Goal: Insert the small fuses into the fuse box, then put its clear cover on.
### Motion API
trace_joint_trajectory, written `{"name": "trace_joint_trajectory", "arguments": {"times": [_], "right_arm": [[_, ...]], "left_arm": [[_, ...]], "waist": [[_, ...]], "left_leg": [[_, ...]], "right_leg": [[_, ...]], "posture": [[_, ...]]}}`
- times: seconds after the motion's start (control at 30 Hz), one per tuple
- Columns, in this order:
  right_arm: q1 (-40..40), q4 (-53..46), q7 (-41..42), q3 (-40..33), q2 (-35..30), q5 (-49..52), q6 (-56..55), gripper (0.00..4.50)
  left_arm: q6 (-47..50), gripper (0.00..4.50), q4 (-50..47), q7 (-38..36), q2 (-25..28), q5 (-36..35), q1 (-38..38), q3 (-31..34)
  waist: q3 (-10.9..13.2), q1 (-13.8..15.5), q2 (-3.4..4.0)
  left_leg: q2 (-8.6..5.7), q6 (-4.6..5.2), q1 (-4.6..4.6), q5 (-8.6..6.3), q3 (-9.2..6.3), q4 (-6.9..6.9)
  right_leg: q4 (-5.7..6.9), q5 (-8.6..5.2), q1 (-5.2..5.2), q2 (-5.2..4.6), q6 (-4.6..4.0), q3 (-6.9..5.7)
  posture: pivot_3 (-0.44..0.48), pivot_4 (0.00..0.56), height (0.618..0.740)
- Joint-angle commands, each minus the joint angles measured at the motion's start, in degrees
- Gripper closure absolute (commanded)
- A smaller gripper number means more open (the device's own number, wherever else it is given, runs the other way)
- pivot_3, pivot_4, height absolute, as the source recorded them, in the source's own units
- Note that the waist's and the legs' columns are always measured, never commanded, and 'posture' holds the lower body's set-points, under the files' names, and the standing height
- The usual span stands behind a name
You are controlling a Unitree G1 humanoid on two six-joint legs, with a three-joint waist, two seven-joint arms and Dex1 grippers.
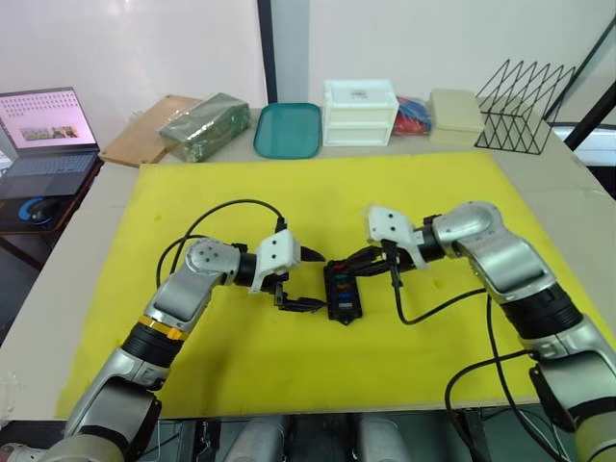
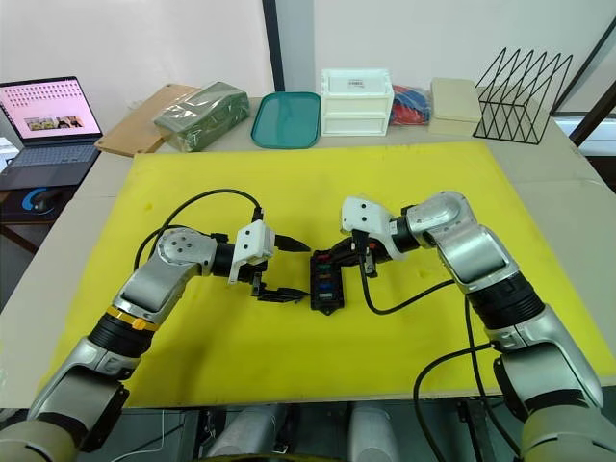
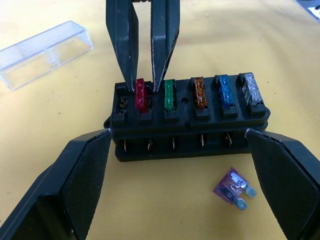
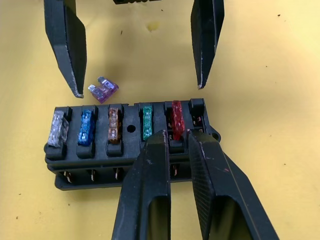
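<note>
The black fuse box (image 1: pixel 342 291) lies on the yellow mat (image 1: pixel 289 192) between my two grippers. Its near row holds a red fuse (image 3: pixel 141 95), a green one (image 3: pixel 169 94), an amber one (image 3: pixel 199 92), a blue one (image 3: pixel 225 90) and a grey one (image 3: pixel 251 88). My right gripper (image 4: pixel 176 134) reaches over the box from the far side, shut on the red fuse standing next to its empty end slot. My left gripper (image 1: pixel 306 281) is open wide, its fingers straddling the box's side without touching it. A purple fuse (image 3: pixel 234 187) lies loose on the mat beside the box. The clear cover (image 3: pixel 45 52) rests on the mat beyond the box.
Along the table's back edge stand a teal tray (image 1: pixel 288 130), a white drawer unit (image 1: pixel 360 112), a black wire rack (image 1: pixel 525 106) and a green package (image 1: pixel 204 125). A laptop (image 1: pixel 46 130) sits at far left. Black cables loop over the mat by both arms.
</note>
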Motion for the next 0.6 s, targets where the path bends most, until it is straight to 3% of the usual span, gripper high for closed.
{"name": "trace_joint_trajectory", "arguments": {"times": [0.03,0.3,0.4,0.6], "right_arm": [[-2.34,-3.22,0.54,-2.81,-1.02,1.40,0.72,3.80],[-2.88,-4.18,0.72,-3.44,-0.41,2.56,2.50,3.80],[-3.03,-3.65,-0.19,-3.76,1.02,3.17,2.91,4.39],[-1.80,-2.87,-0.37,-2.98,1.46,2.90,2.20,4.45]], "left_arm": [[-0.48,0.00,-1.27,0.29,0.10,0.13,-0.82,0.53],[-0.66,0.00,-0.99,0.31,0.12,0.43,-0.94,0.73],[-0.75,0.00,-0.85,0.27,0.21,0.44,-0.99,0.82],[-0.79,0.00,-1.05,0.28,0.51,0.57,-0.78,0.86]], "waist": [[0.00,0.00,0.00],[0.00,0.03,0.00],[0.00,0.01,0.00],[0.00,0.07,0.00]], "left_leg": [[0.00,0.00,0.00,0.00,0.00,0.00],[0.00,0.00,0.00,0.00,0.00,0.00],[0.00,0.00,0.00,0.00,0.00,0.00],[-0.01,0.00,0.00,0.00,0.00,0.01]], "right_leg": [[0.00,0.00,0.00,0.00,0.00,0.00],[0.00,0.00,0.01,0.00,0.00,0.00],[0.00,0.00,0.01,0.00,0.00,0.00],[0.00,0.00,0.01,-0.01,0.00,0.00]], "posture": [[0.000,0.150,0.740],[0.000,0.150,0.740],[0.000,0.150,0.740],[0.000,0.150,0.740]]}}
